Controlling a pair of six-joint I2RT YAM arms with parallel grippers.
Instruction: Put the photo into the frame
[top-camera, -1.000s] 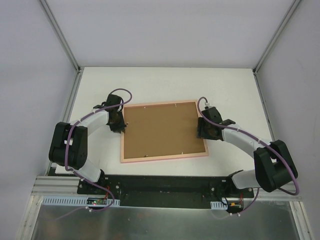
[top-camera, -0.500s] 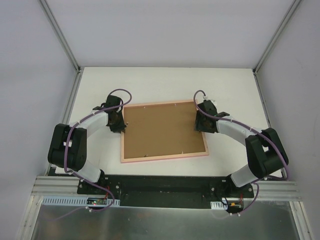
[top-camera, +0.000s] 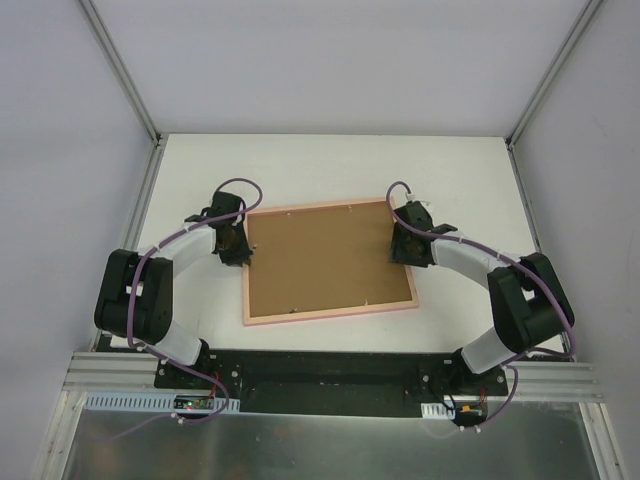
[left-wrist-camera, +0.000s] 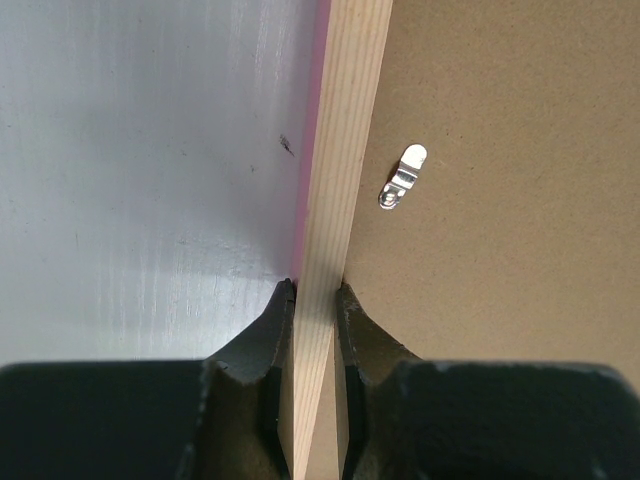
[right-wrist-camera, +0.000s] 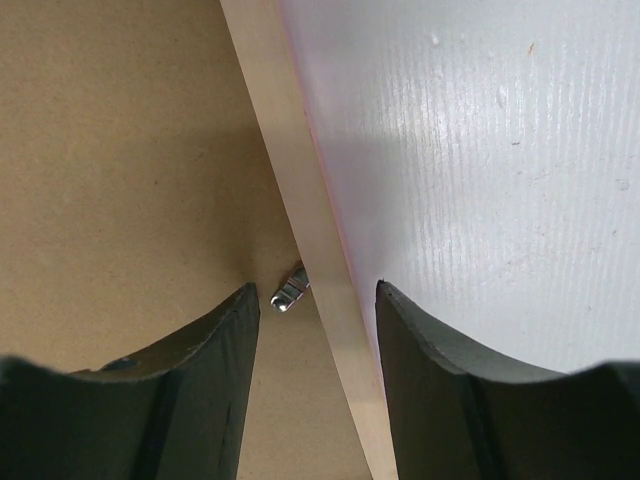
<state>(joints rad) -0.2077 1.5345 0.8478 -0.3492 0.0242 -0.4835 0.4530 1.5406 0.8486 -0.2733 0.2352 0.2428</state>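
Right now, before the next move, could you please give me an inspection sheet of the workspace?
Surface: white table, a few small marks.
Job's things: frame lies flat, back up; photo not seen in any view.
Clutter: brown backing board sits inside the frame, with a small metal clip on it near the left rail; more such clips near the other rails.
Grippers: left gripper shut on the frame's left rail; right gripper open, jaws astride the right rail, not touching it.
Cables: purple cable loops at each wrist.
Surroundings: white walls, metal corner posts.
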